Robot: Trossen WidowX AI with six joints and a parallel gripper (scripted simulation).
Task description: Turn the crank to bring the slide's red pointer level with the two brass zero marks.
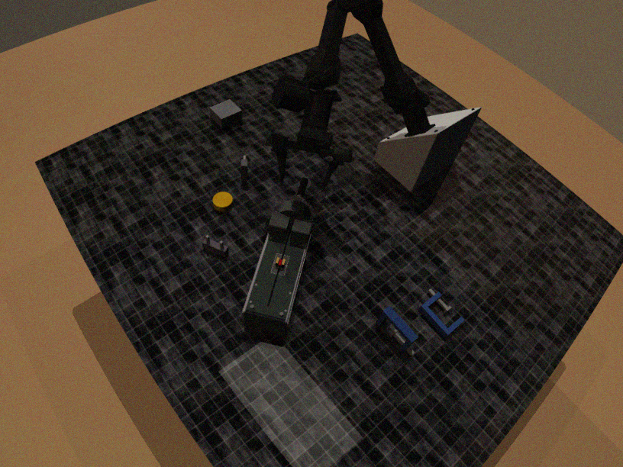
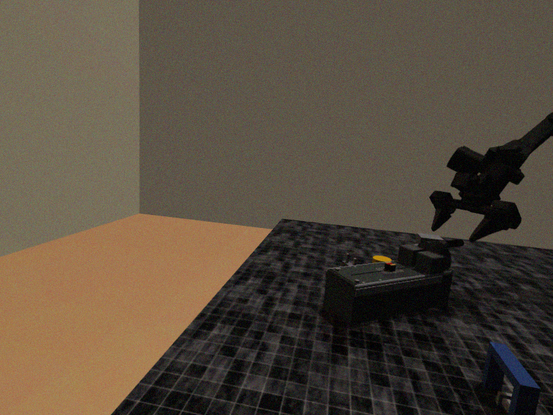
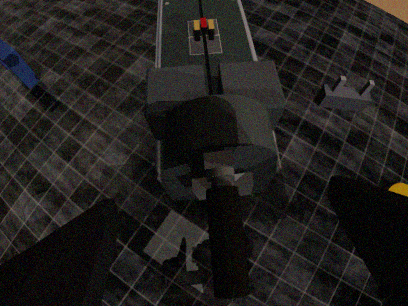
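Observation:
The machine (image 1: pixel 275 294) (image 2: pixel 379 290) (image 3: pixel 200 3) is a dark box with a long slide on top. Its red pointer (image 1: pixel 280 259) (image 2: pixel 390 264) (image 3: pixel 203 21) sits between the two brass marks (image 3: pixel 196 27) and looks level with them. The crank hub (image 3: pixel 214 129) is at the machine's far end. Its dark handle (image 1: pixel 302 187) (image 2: pixel 453 242) (image 3: pixel 227 249) sticks out free. My gripper (image 1: pixel 305 168) (image 2: pixel 454 232) is open wide and empty. It hangs a little above the handle without touching it. In the wrist view its fingers show as dark masses at the lower left and right.
A yellow disc (image 1: pixel 221 200) (image 2: pixel 381 258), a small post (image 1: pixel 244 170), a grey bracket (image 1: pixel 215 245) (image 3: pixel 347 92) and a grey cube (image 1: pixel 225 111) lie left of the machine. A pale wedge (image 1: pixel 422 150) stands right. Blue U-pieces (image 1: pixel 400 326) (image 1: pixel 443 314) (image 2: pixel 513 375) lie at the front right.

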